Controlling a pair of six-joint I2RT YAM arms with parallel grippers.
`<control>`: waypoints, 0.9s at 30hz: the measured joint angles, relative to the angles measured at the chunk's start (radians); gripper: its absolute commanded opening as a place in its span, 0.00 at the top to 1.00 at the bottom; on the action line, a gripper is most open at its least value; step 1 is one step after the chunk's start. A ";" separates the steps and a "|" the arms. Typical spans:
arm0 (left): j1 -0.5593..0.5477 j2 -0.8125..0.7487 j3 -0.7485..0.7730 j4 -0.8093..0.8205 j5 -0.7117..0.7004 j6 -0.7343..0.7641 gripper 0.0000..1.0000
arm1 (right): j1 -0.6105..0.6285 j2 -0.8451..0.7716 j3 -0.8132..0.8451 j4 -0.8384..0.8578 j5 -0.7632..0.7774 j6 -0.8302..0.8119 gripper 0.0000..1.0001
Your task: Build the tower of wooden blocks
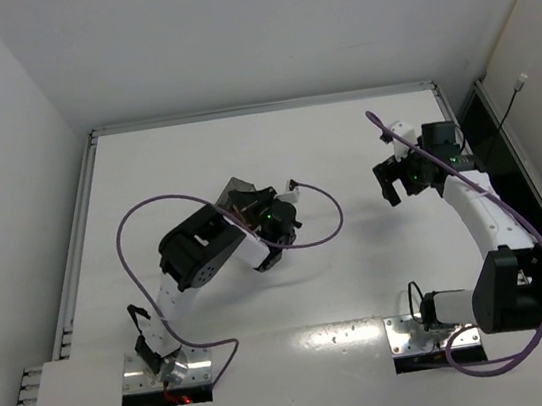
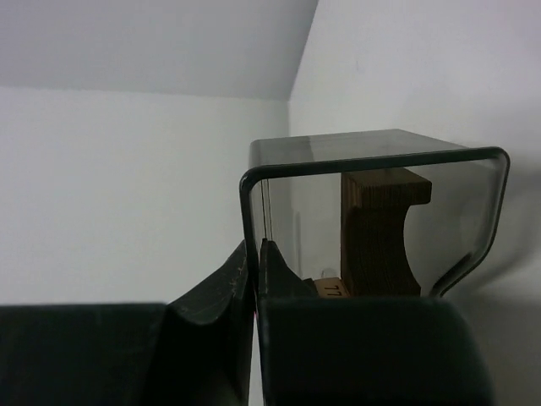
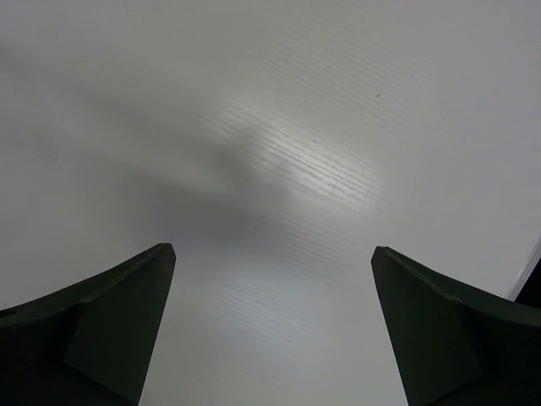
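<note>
**Bin wall pinched by left gripper [image 2: 256, 247], right gripper [image 3: 273, 249] spread**

Translucent grey bin [image 2: 456, 199] is clamped by one wall between the left gripper's fingers, which are pressed together on it just below the rim. The wood blocks are seen inside the bin, through its open mouth. A dark brown block [image 2: 376, 245] with a curved cut-out is viewed upright. A tan block [image 2: 330, 288] with dark printed marks is seen just beside its lower left, mostly hidden behind the gripper. In the top view the bin is found at left-centre of the white surface [image 1: 363, 281], at the left arm's tip. Whether it rests on the surface cannot be told. The right gripper is held wide apart over bare surface, well apart from the bin, with nothing between its fingers.
</note>
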 measured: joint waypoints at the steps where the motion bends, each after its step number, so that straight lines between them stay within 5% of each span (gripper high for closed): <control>1: -0.002 0.030 -0.002 0.053 -0.006 0.099 1.00 | 0.000 -0.001 -0.003 0.000 0.000 0.000 0.00; 5: -0.014 0.130 -0.016 0.172 -0.018 0.355 1.00 | 0.000 -0.002 -0.006 0.001 0.001 0.004 0.00; 10: -0.031 0.131 -0.020 0.241 -0.021 0.500 1.00 | -0.004 -0.023 -0.030 0.008 0.001 0.005 0.00; 27: -0.071 0.138 0.131 0.273 -0.006 0.661 1.00 | -0.008 -0.061 -0.061 0.019 0.003 0.008 0.00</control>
